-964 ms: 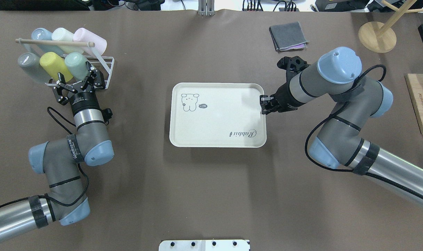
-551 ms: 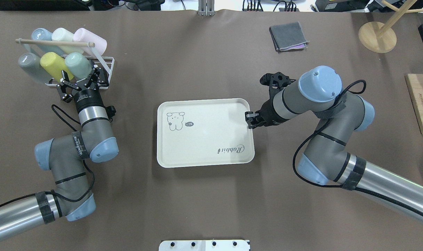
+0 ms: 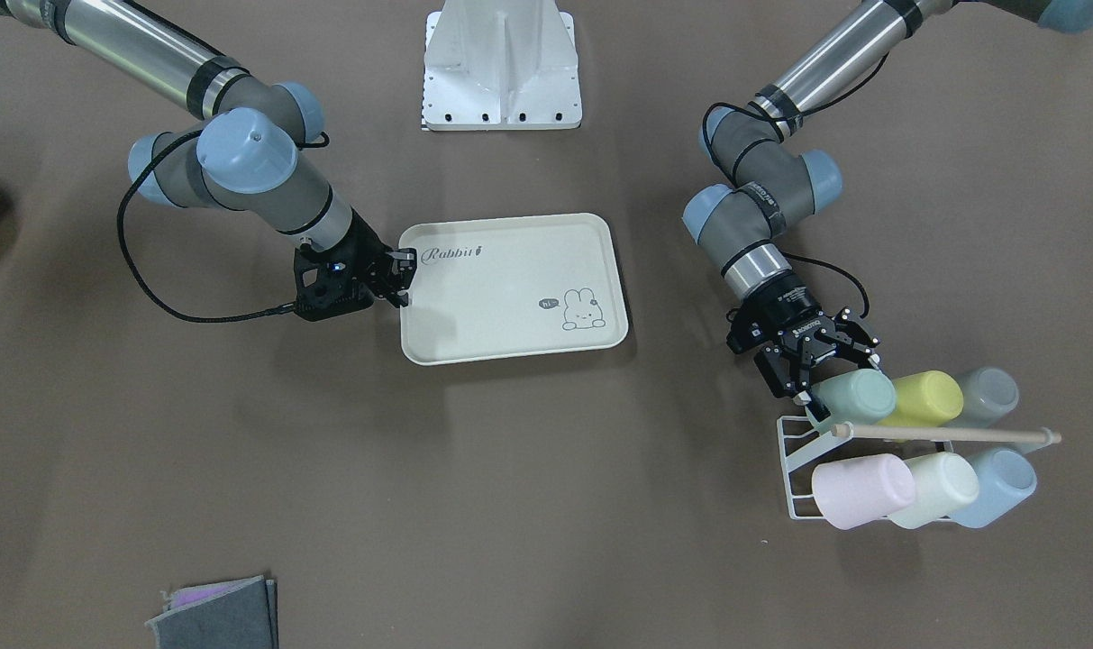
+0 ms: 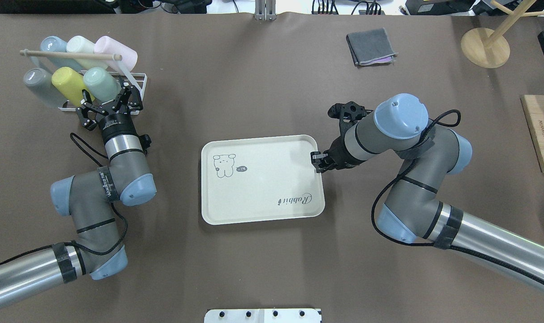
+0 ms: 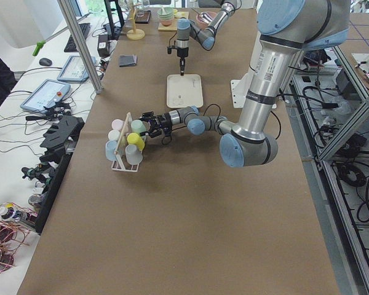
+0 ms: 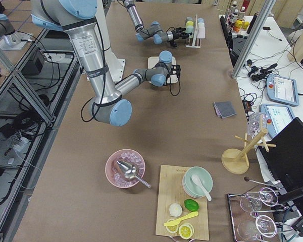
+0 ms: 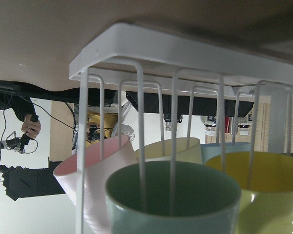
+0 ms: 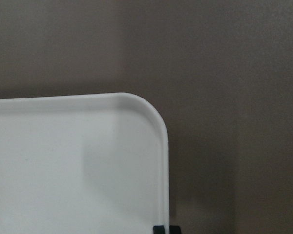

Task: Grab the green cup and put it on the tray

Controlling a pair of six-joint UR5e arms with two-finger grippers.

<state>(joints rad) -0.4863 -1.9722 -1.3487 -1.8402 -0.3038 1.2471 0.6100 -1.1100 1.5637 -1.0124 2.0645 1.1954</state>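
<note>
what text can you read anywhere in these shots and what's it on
"Rabbit": script on the tray
Speech bubble beside the bunny drawing: too small to read
Left-arm strap: print blurred, not readable
Wooden board: print too small to read
Left gripper: "ROBOTIQ"
Nothing else is legible.

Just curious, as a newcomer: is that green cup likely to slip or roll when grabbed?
Probably light and stiff: the green cup looks like matte plastic. Smooth tapered sides might slip in a grip. Upside down on the rack's prongs now, it could roll once freed.
</note>
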